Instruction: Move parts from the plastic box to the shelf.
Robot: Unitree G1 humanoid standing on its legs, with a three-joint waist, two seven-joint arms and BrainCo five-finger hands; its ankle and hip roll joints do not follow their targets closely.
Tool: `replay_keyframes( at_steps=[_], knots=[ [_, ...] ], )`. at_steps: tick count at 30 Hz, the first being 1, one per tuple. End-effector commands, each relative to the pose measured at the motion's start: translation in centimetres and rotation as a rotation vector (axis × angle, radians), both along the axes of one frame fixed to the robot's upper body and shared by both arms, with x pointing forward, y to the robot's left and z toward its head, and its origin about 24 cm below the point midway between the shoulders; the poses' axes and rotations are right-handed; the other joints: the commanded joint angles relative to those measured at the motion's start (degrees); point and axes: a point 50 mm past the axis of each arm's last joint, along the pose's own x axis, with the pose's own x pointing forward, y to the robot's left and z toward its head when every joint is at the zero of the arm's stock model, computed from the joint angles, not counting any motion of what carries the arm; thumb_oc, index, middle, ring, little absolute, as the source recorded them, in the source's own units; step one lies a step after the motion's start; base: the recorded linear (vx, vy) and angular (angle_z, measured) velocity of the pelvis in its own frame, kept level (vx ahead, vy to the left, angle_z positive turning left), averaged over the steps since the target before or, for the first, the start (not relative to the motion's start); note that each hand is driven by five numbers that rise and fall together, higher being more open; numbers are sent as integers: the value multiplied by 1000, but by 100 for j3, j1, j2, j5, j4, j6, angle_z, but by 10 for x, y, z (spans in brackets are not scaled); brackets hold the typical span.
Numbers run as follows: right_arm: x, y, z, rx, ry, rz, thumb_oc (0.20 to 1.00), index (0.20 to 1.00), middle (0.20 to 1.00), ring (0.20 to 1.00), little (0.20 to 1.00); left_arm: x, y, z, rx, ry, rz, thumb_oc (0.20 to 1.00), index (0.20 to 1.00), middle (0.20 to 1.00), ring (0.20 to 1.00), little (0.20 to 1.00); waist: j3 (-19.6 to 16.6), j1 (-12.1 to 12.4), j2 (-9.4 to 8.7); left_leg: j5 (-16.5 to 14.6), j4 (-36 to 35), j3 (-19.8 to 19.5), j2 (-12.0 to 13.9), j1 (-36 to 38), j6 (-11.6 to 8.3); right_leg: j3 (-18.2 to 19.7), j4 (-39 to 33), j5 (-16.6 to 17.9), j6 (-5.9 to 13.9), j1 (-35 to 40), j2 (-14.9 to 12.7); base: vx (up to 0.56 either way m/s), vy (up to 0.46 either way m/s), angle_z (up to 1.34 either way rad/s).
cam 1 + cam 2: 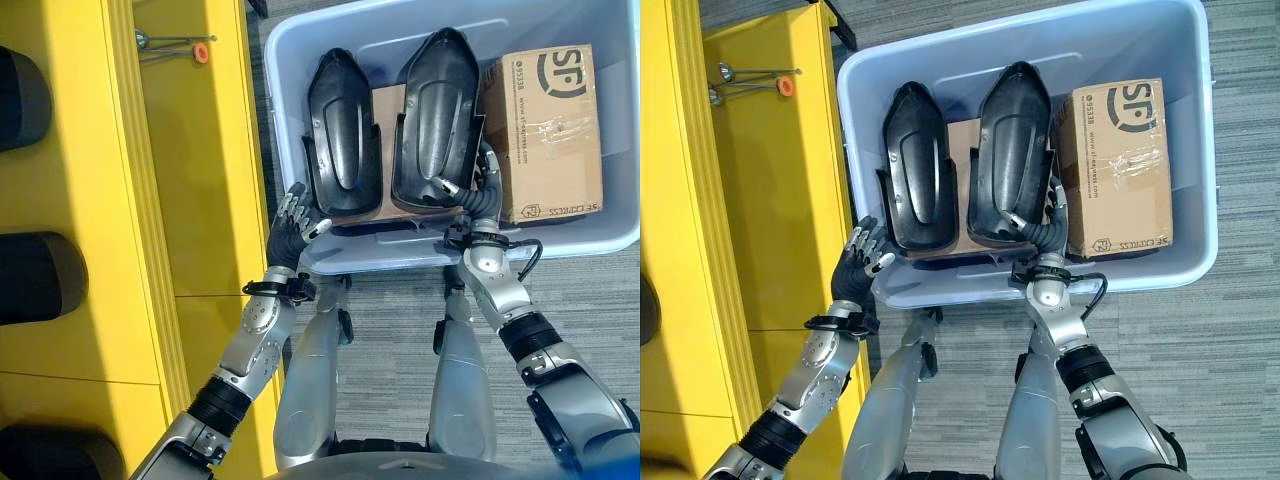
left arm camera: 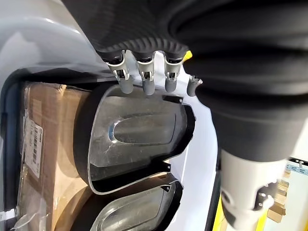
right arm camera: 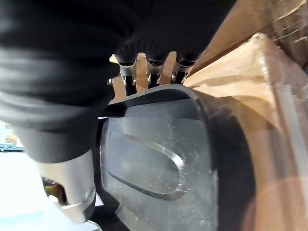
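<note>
Two black moulded parts lie side by side in the plastic box (image 1: 1200, 262), on a flat sheet of cardboard (image 1: 962, 150). The right black part (image 1: 1012, 150) sits directly ahead of my right robot hand (image 1: 1044, 222), which reaches over the box's near wall; my fingers (image 3: 148, 74) go in behind the part's near edge, between it and the cardboard box, and I cannot tell whether they are curled round anything. My thumb rests against the part's near end. The cardboard box (image 1: 1118, 165) stands just beside this hand on its outer side, touching or nearly touching the part, so the gap I reach into is tight.

The left black part (image 1: 917, 165) lies just ahead of my left robot hand (image 1: 858, 262), towards its inner side. That hand hovers at the box's near left corner, outside the wall, fingers (image 2: 147, 79) spread and relaxed, holding nothing.

Beyond my left robot hand, on its outer side, runs the yellow shelf (image 1: 190, 180), with a small metal tool (image 1: 175, 46) with an orange end lying on it farther off.
</note>
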Motion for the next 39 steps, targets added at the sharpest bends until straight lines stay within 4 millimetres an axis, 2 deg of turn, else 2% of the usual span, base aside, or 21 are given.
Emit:
replay_keyframes(
  at_steps=[1,20,28,33,39],
  knots=[
    [6,1,24,-19,-101,-12,1000,1000,1000,1000,1000,-1,4,31,4,-162,-2,1000,1000,1000,1000,1000,-151,151,-188,-456,398,-174,410,140,-478,220,571,225,2,-394,-190,0,0,0],
    [24,-26,36,-11,-69,-147,1000,1000,1000,1000,1000,-1,4,30,15,-158,-12,1000,1000,1000,1000,1000,-65,210,-125,-459,354,-159,396,102,-453,259,603,215,-5,-512,-140,0,0,0],
    [35,-30,47,-58,-50,-164,1000,1000,1000,1000,1000,-1,5,32,19,-168,-15,1000,1000,1000,1000,1000,6,277,-96,-458,365,-178,407,33,-446,221,672,201,-3,-601,-128,0,0,0],
    [39,-31,44,-110,-11,-171,1000,1000,1000,1000,1000,-1,5,36,18,-181,-16,1000,1000,1000,1000,1000,18,302,-77,-456,380,-203,380,-33,-434,205,700,200,-8,-658,-135,0,0,0],
    [47,-42,44,-157,60,-205,1000,1000,1000,1000,1000,-2,4,38,20,-193,-29,1000,1000,1000,1000,1000,19,385,-44,-455,395,-228,361,-119,-426,186,716,200,-7,-701,-144,0,0,0]
  ],
)
